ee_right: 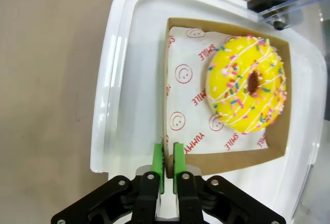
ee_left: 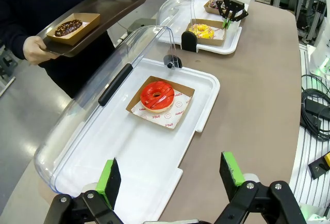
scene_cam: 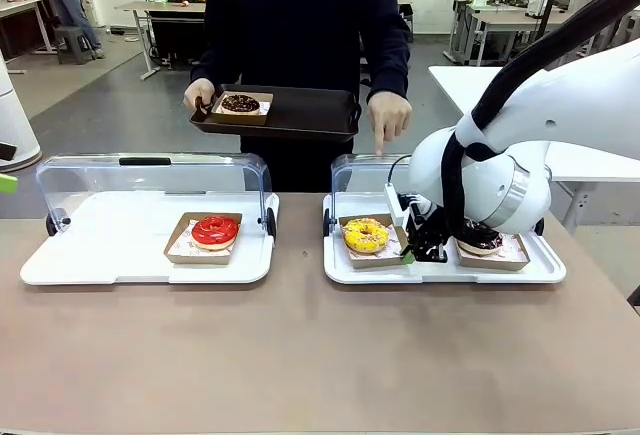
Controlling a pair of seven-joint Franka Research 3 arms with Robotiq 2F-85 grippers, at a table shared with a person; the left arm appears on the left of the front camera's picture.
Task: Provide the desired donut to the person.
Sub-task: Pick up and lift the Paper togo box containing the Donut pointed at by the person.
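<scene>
yellow donut [ee_right: 246,82] in cardboard tray [ee_right: 242,158], right fingers [ee_right: 158,167] pinching tray edge.

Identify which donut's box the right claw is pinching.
The box of the yellow sprinkled donut, its wall inside the right claw; the red donut and chocolate donuts sit untouched.

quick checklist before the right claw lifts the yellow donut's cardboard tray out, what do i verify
1. Right claw shut on the cardboard tray wall: ok.
2. Yellow donut seated flat in that tray: ok.
3. Clear lid stands open above it: ok.
4. Free room on the person's black tray, beside the chocolate donut: ok.
5. Person's hand out of the lift path: not ok, it points down just behind the lid.
6. Left claw open, away at the red donut case: ok.
</scene>
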